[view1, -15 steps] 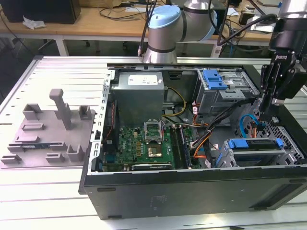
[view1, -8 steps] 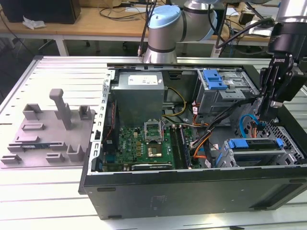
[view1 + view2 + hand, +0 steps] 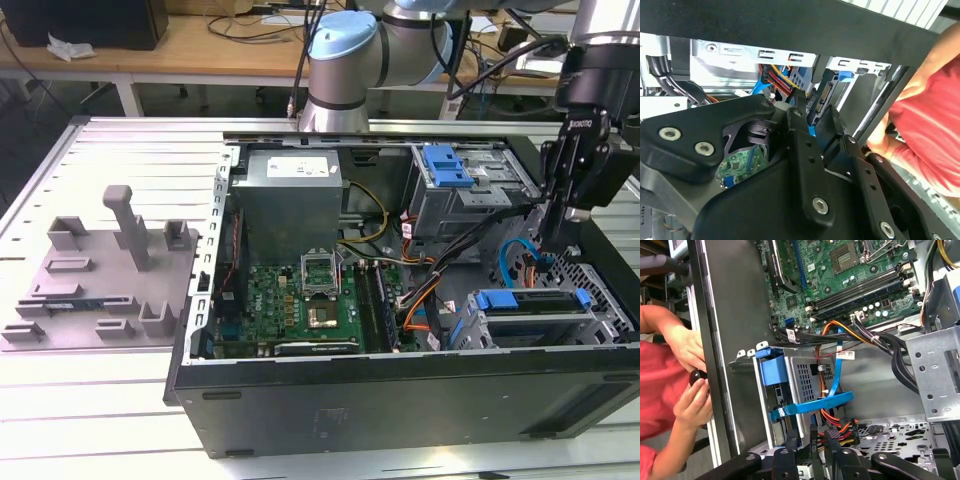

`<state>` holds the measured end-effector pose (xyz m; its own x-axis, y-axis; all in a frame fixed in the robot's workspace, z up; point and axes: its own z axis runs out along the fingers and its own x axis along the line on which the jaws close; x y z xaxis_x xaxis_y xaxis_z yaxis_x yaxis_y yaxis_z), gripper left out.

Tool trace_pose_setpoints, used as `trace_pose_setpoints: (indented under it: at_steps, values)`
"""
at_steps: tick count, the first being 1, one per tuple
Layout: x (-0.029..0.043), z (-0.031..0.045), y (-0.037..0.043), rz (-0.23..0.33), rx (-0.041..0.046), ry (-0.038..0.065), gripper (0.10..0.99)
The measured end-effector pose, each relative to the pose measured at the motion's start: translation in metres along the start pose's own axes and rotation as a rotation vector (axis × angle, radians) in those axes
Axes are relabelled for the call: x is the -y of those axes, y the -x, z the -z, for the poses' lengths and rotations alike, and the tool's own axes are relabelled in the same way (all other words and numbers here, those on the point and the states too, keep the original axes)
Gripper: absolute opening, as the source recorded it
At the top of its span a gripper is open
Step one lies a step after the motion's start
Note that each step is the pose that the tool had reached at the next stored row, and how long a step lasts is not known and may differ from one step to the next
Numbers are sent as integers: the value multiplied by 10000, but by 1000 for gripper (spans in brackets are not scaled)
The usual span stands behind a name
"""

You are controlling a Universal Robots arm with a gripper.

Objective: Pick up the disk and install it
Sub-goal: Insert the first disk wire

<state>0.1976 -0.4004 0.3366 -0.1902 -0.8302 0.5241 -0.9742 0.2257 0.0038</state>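
Disk w/ blue frame sits in grey cage at near corner of PC case, exterior view's right. Gripper hangs over it, not touching, fingers part closed. Person's hands at case edge in first wrist view. Motherboard mid-case. Grey stand on table, exterior view's left. Arm base behind case.

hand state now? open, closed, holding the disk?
Hand: part closed. The disk sits in the drive cage, not in its grasp.
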Motion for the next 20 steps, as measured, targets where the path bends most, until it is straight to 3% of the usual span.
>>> trace_pose_setpoints:
  at_steps: [2,4,11,16,17,20]
  values:
    - [0,-1,0,357,-2,-221,349]
    - [-11,-8,2,438,-3,-270,349]
    - [-35,-36,13,354,-4,-221,349]
    - [-35,-46,21,126,-16,-83,349]
    - [-35,-50,24,68,-29,-51,267]
    - [-35,-56,27,16,-39,-22,196]
